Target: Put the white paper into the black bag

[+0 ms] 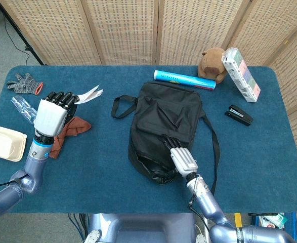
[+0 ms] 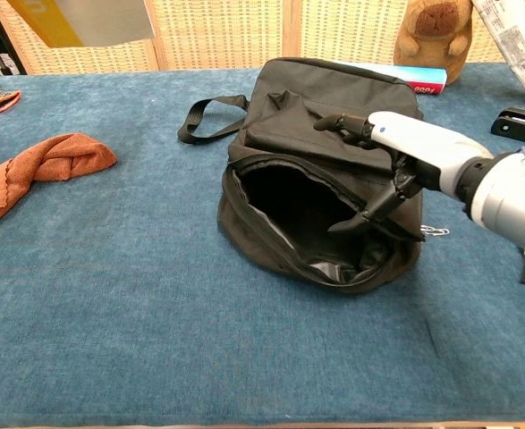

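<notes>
The black bag (image 1: 164, 121) lies mid-table with its mouth (image 2: 305, 221) gaping toward me. My left hand (image 1: 51, 114) is raised at the left of the table and grips the white paper (image 1: 88, 94). In the chest view only the paper's lower edge (image 2: 97, 18) shows, at the top left, with a yellow patch on it. My right hand (image 2: 411, 154) is at the right side of the bag's mouth. Its fingers (image 2: 337, 122) reach over the top flap and its thumb pokes into the opening, so it straddles the upper lip with a wide gap.
An orange cloth (image 2: 40, 168) lies under my left hand. A grey glove (image 1: 24, 83), clear plastic (image 1: 22, 106) and a cream container (image 1: 3, 143) sit at the far left. A blue tube (image 1: 184, 79), brown toy (image 1: 212, 63), box (image 1: 242, 74) and stapler (image 1: 238, 115) lie behind and right of the bag.
</notes>
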